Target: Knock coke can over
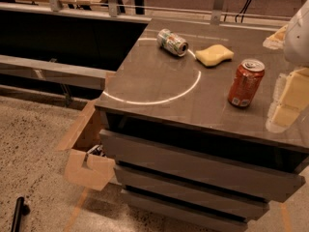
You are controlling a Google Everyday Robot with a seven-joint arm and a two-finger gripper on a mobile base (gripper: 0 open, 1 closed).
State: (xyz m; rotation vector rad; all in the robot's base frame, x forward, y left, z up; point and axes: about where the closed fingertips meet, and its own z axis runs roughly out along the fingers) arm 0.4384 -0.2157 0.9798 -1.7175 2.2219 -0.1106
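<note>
- The can [246, 83] stands upright on the counter [159, 81], toward the right front, so the knock is not yet done
- The gripper [286, 103] hangs at the right edge of view, just beside the can on its right and well above the counter; no contact shows
- It is fully open; the can is clearly not in its hold
- Step in hand, as I judge it: the approach, lining up for the push
- The next move calls for a leftward sweep against the can's upper half, high enough to tip it and not slide it
- The green can [172, 42], lying on its side, and the sponge [214, 55] sit further back, probably clear of the fall
</note>
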